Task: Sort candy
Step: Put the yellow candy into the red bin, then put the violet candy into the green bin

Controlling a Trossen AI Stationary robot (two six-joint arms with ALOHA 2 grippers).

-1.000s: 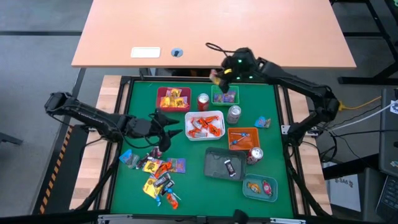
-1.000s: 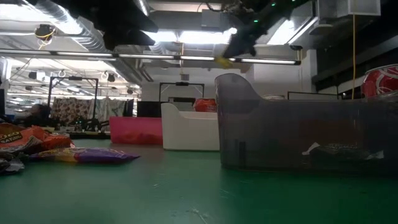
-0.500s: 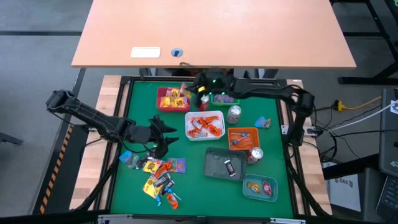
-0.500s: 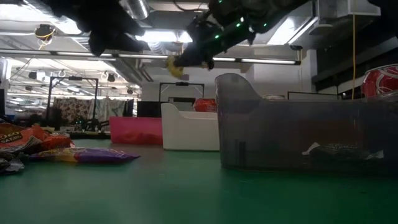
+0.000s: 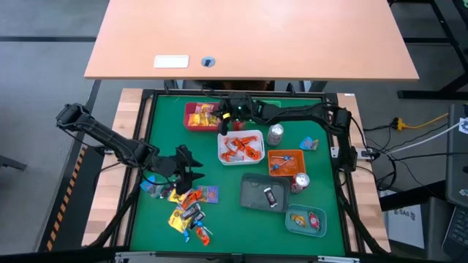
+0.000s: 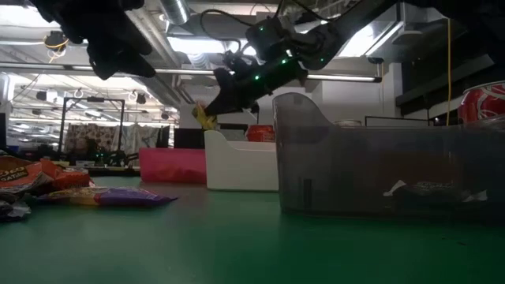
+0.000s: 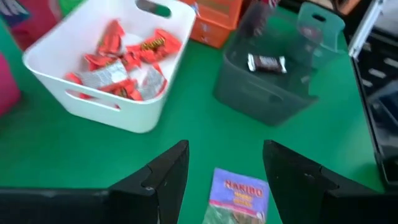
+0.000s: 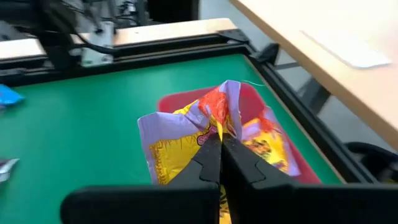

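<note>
The right arm stretches across the far side of the green counter (image 5: 322,219), its right hand (image 8: 221,144) hanging above the red tray (image 5: 191,121) at the far left. Its fingers are pinched tight on a crumpled yellow sweet (image 8: 186,140) with purple and orange edges; the wrapper fans upward from the fingertips, and its print is too creased to read. From table height the same sweet (image 6: 204,117) dangles from the tip of the downward-sloping arm, clear of the trays.

The left arm reaches in low from the left side, bent at the elbow, its left hand (image 5: 187,169) half open and holding nothing, poised over the near-left heap of candy (image 5: 187,208). Between its two fingers (image 7: 163,180) lies a purple packet (image 7: 237,194) marked "HARIBO", flat on the green, its long axis running straight out from the hand.

Beyond it stand a white tray (image 7: 112,109) full of red-orange sweets (image 7: 127,59) with yellow lettering I can't make out, and a grey tray (image 7: 273,93) with one dark sweet (image 7: 266,63) lying crosswise inside. The red tray already holds yellow sweets (image 5: 205,115).
</note>
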